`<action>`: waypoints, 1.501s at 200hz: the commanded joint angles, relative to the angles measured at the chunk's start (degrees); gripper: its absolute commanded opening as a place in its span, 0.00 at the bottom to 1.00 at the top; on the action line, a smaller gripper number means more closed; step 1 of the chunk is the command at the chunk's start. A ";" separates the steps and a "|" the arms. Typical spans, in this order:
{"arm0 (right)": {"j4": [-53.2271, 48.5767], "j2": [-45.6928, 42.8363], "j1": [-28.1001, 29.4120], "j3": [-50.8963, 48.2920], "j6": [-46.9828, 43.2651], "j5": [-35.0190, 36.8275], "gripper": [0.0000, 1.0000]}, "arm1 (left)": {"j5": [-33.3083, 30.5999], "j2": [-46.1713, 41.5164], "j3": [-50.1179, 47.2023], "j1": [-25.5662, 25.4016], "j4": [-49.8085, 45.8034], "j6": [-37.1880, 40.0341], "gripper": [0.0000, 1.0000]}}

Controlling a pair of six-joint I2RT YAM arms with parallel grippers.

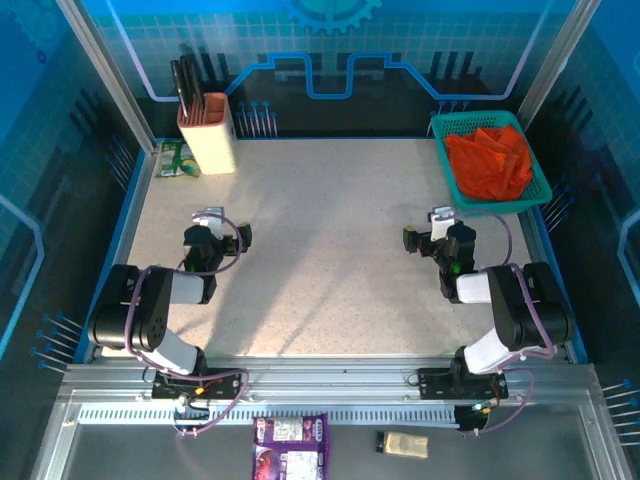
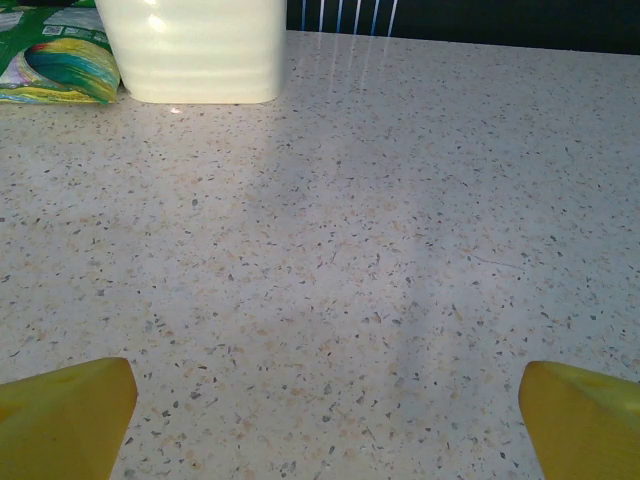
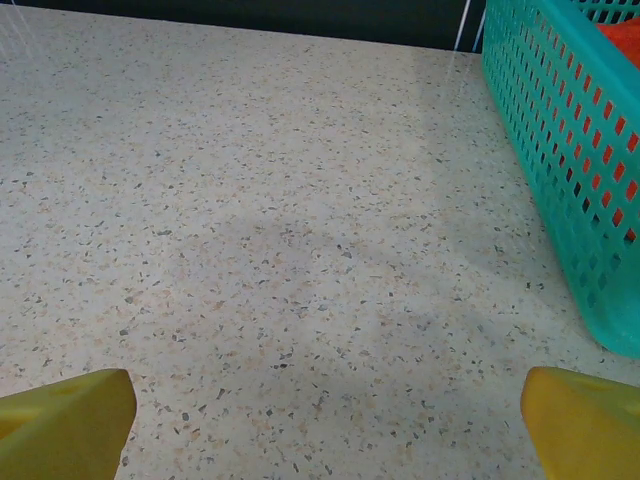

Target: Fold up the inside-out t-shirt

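1. In the far left corner of the desk (image 1: 320,270) lay a green packet (image 1: 176,158), just beside a cream holder (image 1: 208,135) with dark handles standing up out of it.
2. The left end effector (image 2: 320,425) was over the left half of the desk, pointing towards the holder. Its yellow fingertips (image 2: 62,418) were spread wide, with only bare speckled desk between them.
3. The right end effector (image 3: 325,425) was over the right half, equally wide apart and pinching nothing, with the basket ahead to its right.
4. A teal mesh basket (image 1: 475,118) stood in the far right corner. The inside-out t-shirt (image 1: 490,165), bright orange, lay crumpled inside it, apart from both end effectors.
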 commanded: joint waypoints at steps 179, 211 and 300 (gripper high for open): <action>1.09 -0.42 -0.41 1.27 -0.43 -0.93 1.00 | 1.25 0.11 1.01 0.06 1.53 1.52 0.99; 1.24 -0.42 -0.21 1.18 -0.44 -0.49 1.00 | 1.11 0.11 0.92 0.00 1.67 1.57 0.99; -25.08 -19.06 1.11 9.87 4.59 6.73 1.00 | -6.26 -20.71 10.26 -2.12 -35.95 -8.92 0.99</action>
